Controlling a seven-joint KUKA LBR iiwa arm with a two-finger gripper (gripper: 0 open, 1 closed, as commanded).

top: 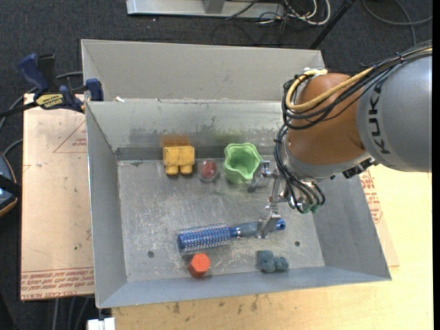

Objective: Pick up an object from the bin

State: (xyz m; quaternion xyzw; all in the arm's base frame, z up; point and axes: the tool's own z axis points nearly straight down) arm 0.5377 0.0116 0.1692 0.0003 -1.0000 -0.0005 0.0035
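My gripper hangs low over the bin floor, right of centre, at the right end of a blue hairbrush. The brush lies flat and nearly level, its bristle head to the left and its thin handle reaching right to the gripper's tip. Whether the handle is gripped is hidden. A blue-grey lumpy thing lies just in front of the gripper, near the bin's front wall. A green ruffled cup stands behind the gripper, against the back wall.
A yellow block and a small reddish round thing sit along the back wall, left of the cup. An orange cap-like piece lies near the front wall below the brush head. The arm's orange cover overhangs the bin's right side.
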